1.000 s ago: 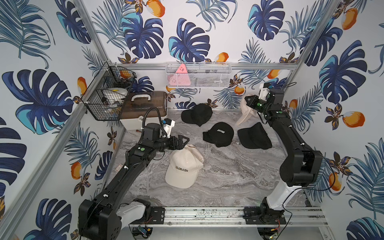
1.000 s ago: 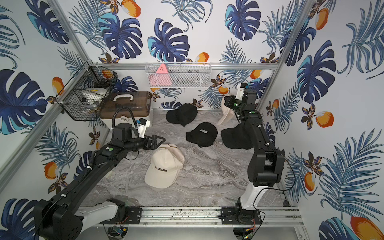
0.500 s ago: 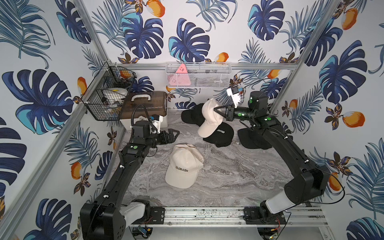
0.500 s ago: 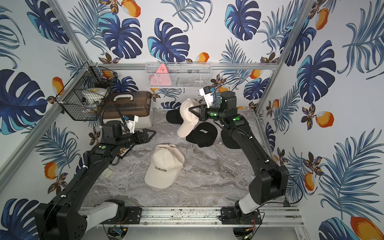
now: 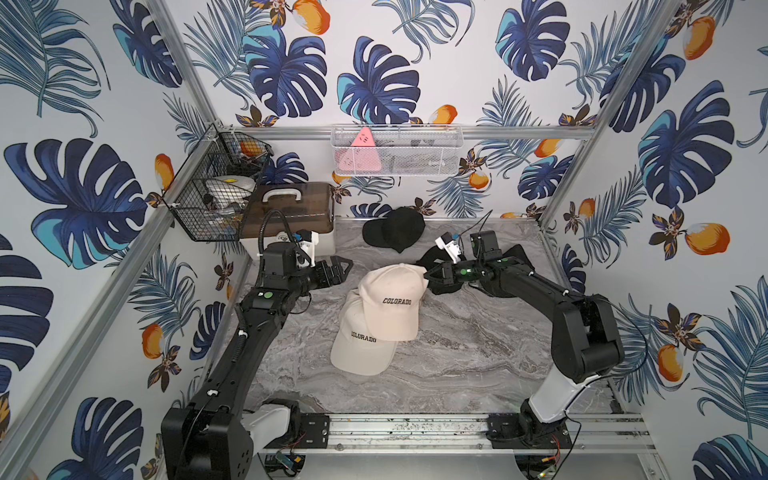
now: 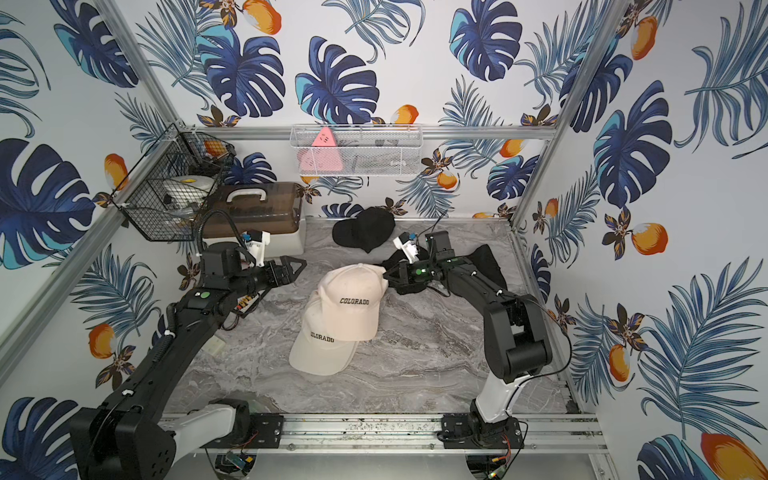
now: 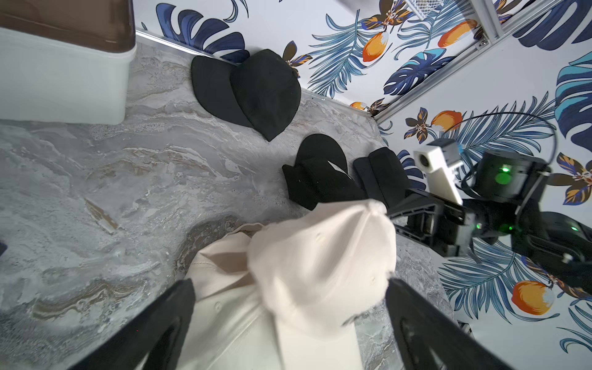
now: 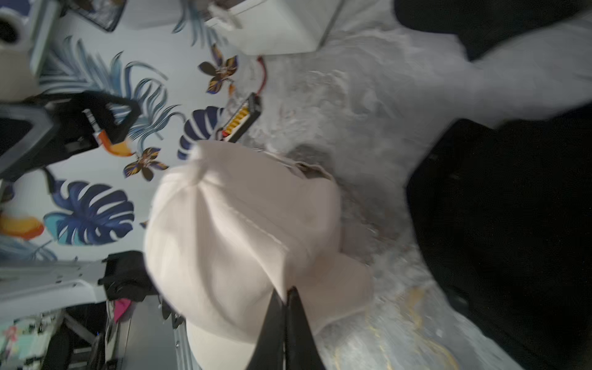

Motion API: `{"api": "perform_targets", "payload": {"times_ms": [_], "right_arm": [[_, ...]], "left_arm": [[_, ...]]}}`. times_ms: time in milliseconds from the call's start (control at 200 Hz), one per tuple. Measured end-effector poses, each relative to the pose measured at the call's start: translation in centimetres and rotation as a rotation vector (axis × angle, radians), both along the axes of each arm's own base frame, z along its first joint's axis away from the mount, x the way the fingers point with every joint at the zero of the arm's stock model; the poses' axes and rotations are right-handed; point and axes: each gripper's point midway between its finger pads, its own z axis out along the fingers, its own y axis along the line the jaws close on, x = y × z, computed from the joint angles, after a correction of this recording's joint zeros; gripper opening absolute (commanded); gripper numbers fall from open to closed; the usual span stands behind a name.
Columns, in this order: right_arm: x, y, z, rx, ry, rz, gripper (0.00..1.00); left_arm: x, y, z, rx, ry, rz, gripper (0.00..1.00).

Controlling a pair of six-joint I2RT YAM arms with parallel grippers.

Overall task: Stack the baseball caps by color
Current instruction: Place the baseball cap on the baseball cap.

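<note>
Gripping limp, light fabric by a crown fold: your right gripper (image 5: pixel 428 276) clamps the upper cream cap (image 5: pixel 395 301); left gripper (image 5: pixel 341 266) gapes.

Part of lower cream cap (image 5: pixel 357 353) hid under upper cream cap (image 5: pixel 395 303); black cap (image 6: pixel 489 257) mostly behind right arm (image 6: pixel 478 287); right wrist view blurred.

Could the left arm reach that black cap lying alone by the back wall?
Probably yes. The left gripper is open and empty, and the black cap lies just beyond it with only bare tabletop between; the right gripper, shut on a cream cap, is aside.
</note>
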Motion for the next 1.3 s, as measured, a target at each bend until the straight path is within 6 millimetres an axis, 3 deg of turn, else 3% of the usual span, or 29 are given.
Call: {"api": "perform_targets", "payload": {"times_ms": [80,291,456,546,716,792,972,1303], "right_arm": [[1.3,-2.0,-2.4,-0.012,0.074,-0.072,0.00],[-0.2,0.6,-5.2,-0.065,0.143,0.008,0.02],[-0.3,-0.3,-6.3,-0.147,0.147,-0.028,0.01],[-0.5,-0.6,-5.5,-0.163,0.122,-0.041,0.02],[-0.6,-0.8,-4.5,-0.164,0.090,-0.050,0.03],[-0.6,-0.9,-4.2,-0.165,0.084,-0.053,0.03],[-0.7,-0.9,-4.0,-0.162,0.081,-0.056,0.03],[-1.0,-0.5,-3.8,-0.155,0.085,-0.056,0.03]], "left_arm": [[0.0,-0.1,-0.3,-0.012,0.014,-0.003,0.99],[0.0,-0.4,-0.5,-0.030,0.023,-0.013,0.99],[0.8,-1.7,-1.8,-0.078,0.070,-0.059,0.99],[1.2,-3.9,-2.6,-0.104,0.122,-0.104,0.99],[1.6,-11.0,-2.5,-0.101,0.135,-0.247,0.99],[2.7,-12.5,-3.7,-0.076,0.166,-0.249,0.99],[4.4,-12.0,-8.1,-0.022,0.272,-0.141,0.99],[5.3,-11.7,-11.3,-0.035,0.360,-0.033,0.99]]}}
